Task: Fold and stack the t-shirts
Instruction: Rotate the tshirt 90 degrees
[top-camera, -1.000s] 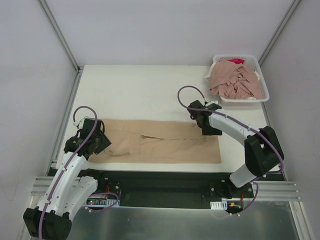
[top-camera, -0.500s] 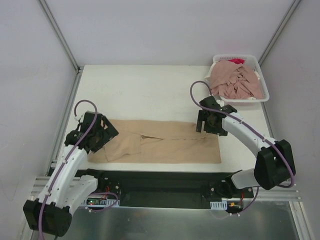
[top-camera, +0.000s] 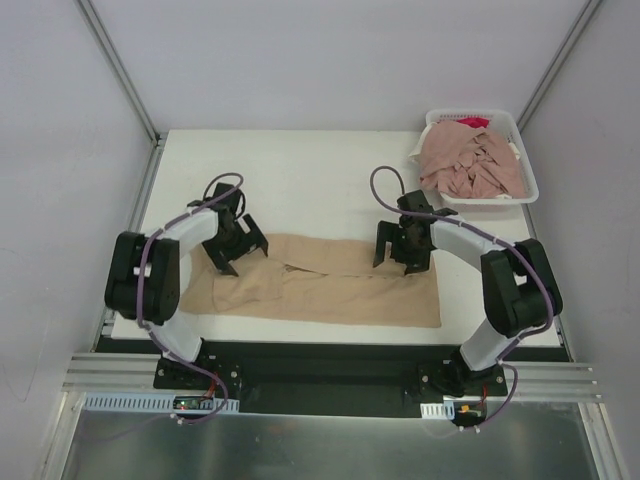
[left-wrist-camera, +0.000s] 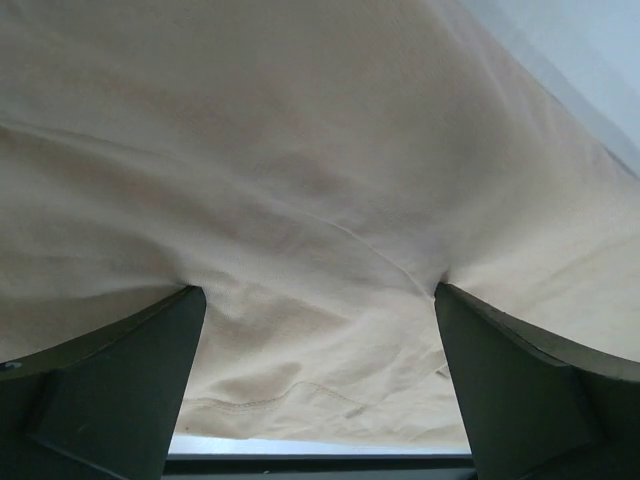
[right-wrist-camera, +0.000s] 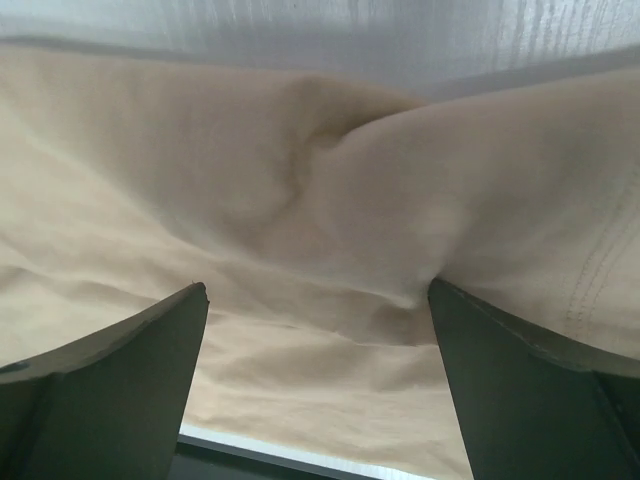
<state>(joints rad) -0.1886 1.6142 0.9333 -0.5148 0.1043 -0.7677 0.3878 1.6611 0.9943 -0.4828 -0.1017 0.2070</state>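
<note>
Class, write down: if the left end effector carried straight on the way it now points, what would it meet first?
The tan t-shirt. It fills the wrist view directly ahead of the open left end effector, which seems to be pressing into the cloth.

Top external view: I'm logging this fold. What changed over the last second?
The left claw swung from the tan shirt's left end to its far edge. The right claw ended where it began; the basket is unmoved.
</note>
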